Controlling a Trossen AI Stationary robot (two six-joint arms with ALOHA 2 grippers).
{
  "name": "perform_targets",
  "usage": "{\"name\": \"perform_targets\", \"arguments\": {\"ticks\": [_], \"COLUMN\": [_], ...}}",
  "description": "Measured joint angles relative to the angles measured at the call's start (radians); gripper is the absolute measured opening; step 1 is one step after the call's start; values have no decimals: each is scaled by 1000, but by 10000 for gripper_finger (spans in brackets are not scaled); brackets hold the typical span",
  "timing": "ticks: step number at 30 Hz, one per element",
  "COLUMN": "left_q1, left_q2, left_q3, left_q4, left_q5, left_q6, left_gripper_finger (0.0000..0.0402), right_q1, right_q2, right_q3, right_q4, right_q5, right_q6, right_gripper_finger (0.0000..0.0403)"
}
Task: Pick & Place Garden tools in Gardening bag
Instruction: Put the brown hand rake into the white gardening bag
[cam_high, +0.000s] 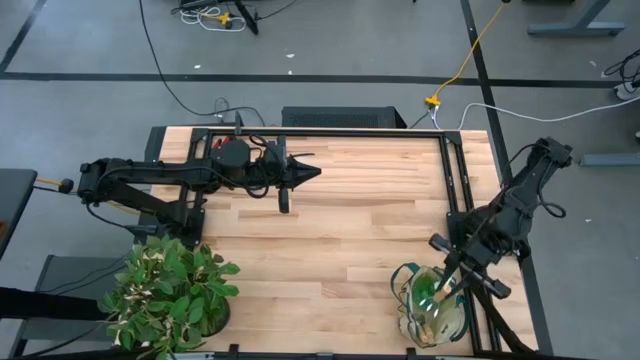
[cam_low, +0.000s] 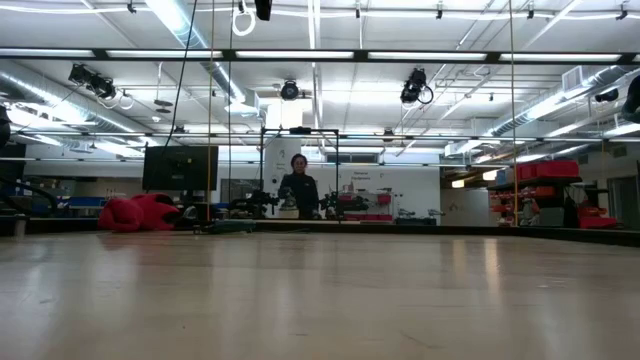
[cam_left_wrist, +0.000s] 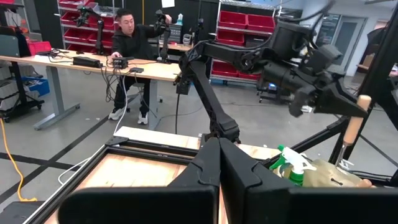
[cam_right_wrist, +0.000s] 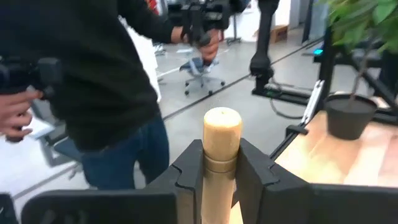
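Observation:
The gardening bag (cam_high: 408, 318), beige with green trim, stands at the table's near right corner, also in the left wrist view (cam_left_wrist: 333, 177). A green-and-white item (cam_left_wrist: 291, 163) sticks out of it. My right gripper's fingertips are above the bag, shut on a garden tool with a light wooden handle (cam_left_wrist: 353, 127). The tool's lower part slants down over the bag's opening (cam_high: 442, 290); its head does not show. My left gripper (cam_high: 312, 172) hangs shut and empty above the table's far middle. My right gripper pinches the wooden handle (cam_right_wrist: 222, 163) between its two fingers (cam_right_wrist: 189, 169), a little below its rounded free end (cam_right_wrist: 222, 121), which sticks out past them. The fingers point about level and lie across the handle. The tool stands nearly upright, lifted, its lower part above the bag.
A leafy potted plant (cam_high: 170, 290) stands at the near left corner. A black frame (cam_high: 330, 132) runs along the table's far and right edges. A person (cam_right_wrist: 93, 93) stands close beyond the right arm; another sits at a desk (cam_left_wrist: 127, 37). Bare wood lies mid-table (cam_high: 330, 240).

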Motion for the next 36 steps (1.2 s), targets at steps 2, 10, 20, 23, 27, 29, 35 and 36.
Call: {"name": "perform_targets", "arguments": {"ticks": [2, 10, 20, 23, 27, 29, 35, 36], "left_q1": [0, 0, 0, 0, -1, -1, -1, -1], "left_q2": [0, 0, 0, 0, 0, 0, 0, 0], "left_q3": [0, 0, 0, 0, 0, 0, 0, 0], "left_q4": [0, 0, 0, 0, 0, 0, 0, 0], "left_q5": [0, 10, 11, 11, 11, 11, 11, 12], "left_q6": [0, 0, 0, 0, 0, 0, 0, 0], "left_gripper_finger": [4, 4, 4, 3, 4, 4, 4, 4], "right_q1": [19, 79, 121, 130, 136, 136, 136, 136], "right_q2": [26, 124, 206, 227, 256, 269, 311, 317], "right_q3": [0, 0, 0, 0, 0, 0, 0, 0], "right_q4": [0, -1, -9, -23, -34, -36, -88, -98], "right_q5": [-1, 0, 26, 26, 26, 26, 26, 26], "right_q6": [0, 39, 42, 42, 45, 45, 45, 45], "right_gripper_finger": [61, 61, 61, 61, 61, 61, 68, 69]}}
